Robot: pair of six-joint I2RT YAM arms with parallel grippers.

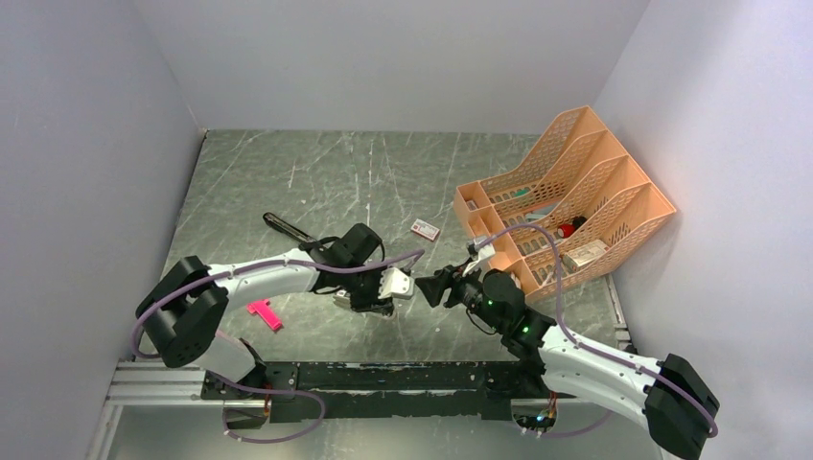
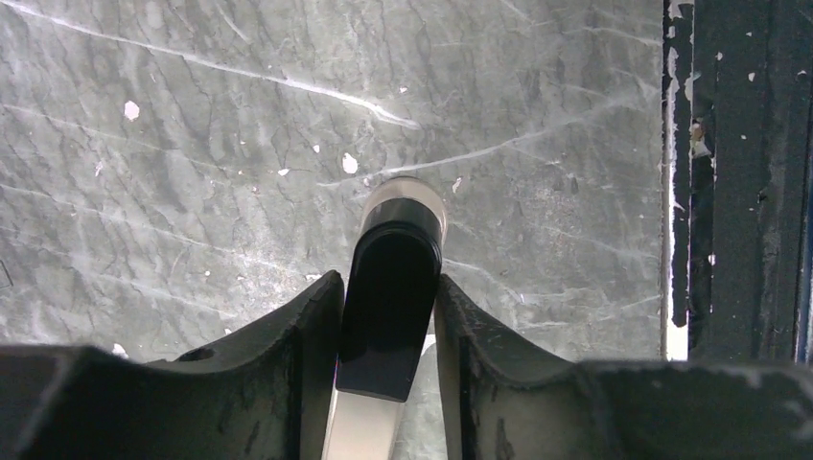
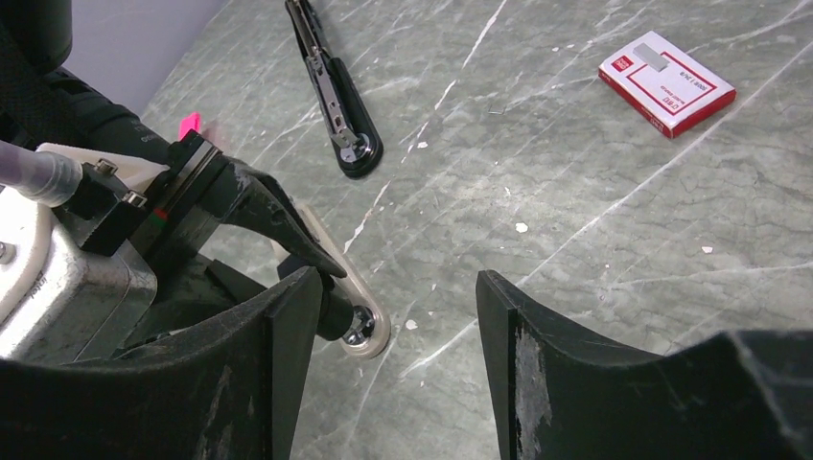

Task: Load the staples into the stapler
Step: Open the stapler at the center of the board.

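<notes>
The black stapler lies swung open on the table at the back left, its chrome rail facing up. The staples are not loose in view; their red-and-white box lies flat near the middle. My left gripper presses both fingers against the black tip of a silver-grey stapler with a clear rounded foot. My right gripper is open and empty, facing the left gripper close by.
An orange mesh file rack stands at the back right with small items inside. A pink plastic piece lies near the left arm. The black rail of the arm mounts runs along the near edge.
</notes>
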